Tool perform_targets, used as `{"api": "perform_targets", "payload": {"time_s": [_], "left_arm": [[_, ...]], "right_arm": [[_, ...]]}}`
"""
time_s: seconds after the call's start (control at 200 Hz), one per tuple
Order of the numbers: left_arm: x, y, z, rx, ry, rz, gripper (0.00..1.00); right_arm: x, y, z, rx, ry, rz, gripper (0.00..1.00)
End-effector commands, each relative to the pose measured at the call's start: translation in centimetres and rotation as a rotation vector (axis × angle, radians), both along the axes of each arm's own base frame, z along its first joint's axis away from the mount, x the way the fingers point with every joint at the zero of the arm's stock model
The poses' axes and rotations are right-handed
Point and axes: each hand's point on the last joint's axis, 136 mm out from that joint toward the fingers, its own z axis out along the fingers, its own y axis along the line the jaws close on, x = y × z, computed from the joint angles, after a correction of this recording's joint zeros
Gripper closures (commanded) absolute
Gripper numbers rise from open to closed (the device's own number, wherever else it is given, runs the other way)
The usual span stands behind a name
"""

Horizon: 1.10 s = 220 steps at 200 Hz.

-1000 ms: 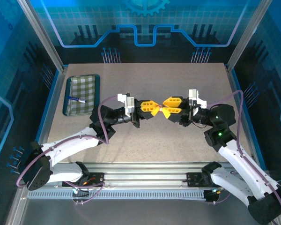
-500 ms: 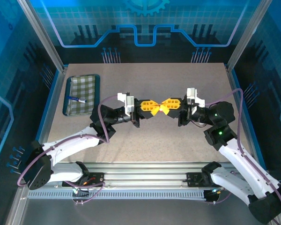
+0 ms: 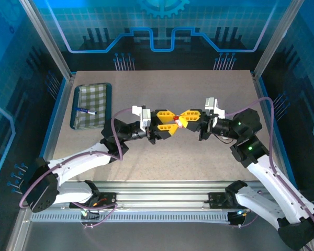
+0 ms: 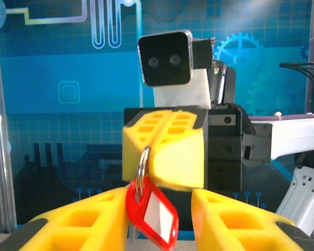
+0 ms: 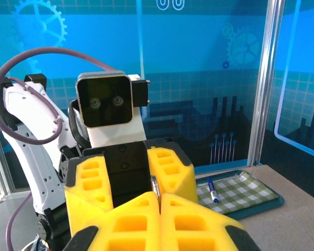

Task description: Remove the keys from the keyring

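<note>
Red keyring hangs between parted left fingers — its loop pinched by closed right fingers.

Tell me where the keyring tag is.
In the left wrist view, the red keyring tag hangs from the shut right fingers, between the left fingers.

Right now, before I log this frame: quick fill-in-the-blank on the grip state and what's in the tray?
1. The right gripper is ____ on the keyring.
2. The tag hanging from that ring is ____ with a white label.
3. The left gripper has its jaws ____, one finger either side of the tag.
4. The pen lies on the checked ____ at the table's far left.

Missing words: shut; red; open; tray
</note>
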Motion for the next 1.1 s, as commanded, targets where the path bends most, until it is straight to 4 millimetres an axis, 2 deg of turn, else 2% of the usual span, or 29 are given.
{"api": "perform_targets", "payload": {"time_s": [0.0, 0.095, 0.22, 0.305, 0.641, 0.791, 1.096], "left_arm": [[1.6, 2.0, 0.2, -0.014, 0.068, 0.074, 0.59], [2.7, 3.4, -0.1, 0.012, 0.133, 0.087, 0.55], [3.1, 4.3, 0.1, 0.074, 0.177, 0.068, 0.57], [2.6, 3.8, 0.3, 0.139, 0.193, 0.003, 0.61], [0.4, 2.4, 2.0, 0.273, 0.215, -0.179, 0.63], [-0.6, 1.3, 0.4, 0.387, 0.202, -0.177, 0.63], [-0.8, 0.3, -1.4, 0.484, 0.213, -0.143, 0.63]], "right_arm": [[-0.8, -0.5, 1.3, -0.024, -0.051, -0.008, 1.0], [-0.5, -0.8, 0.4, -0.08, -0.041, -0.027, 1.0], [-0.4, -1.0, -0.6, -0.157, -0.024, -0.032, 1.0], [-0.5, -1.0, -1.1, -0.198, -0.013, -0.02, 1.0], [-0.5, -0.5, -2.0, -0.271, 0.023, 0.015, 1.0], [-0.6, -0.2, -1.9, -0.283, 0.023, 0.021, 1.0], [-0.7, 0.2, -1.8, -0.302, 0.017, 0.024, 1.0]]}}
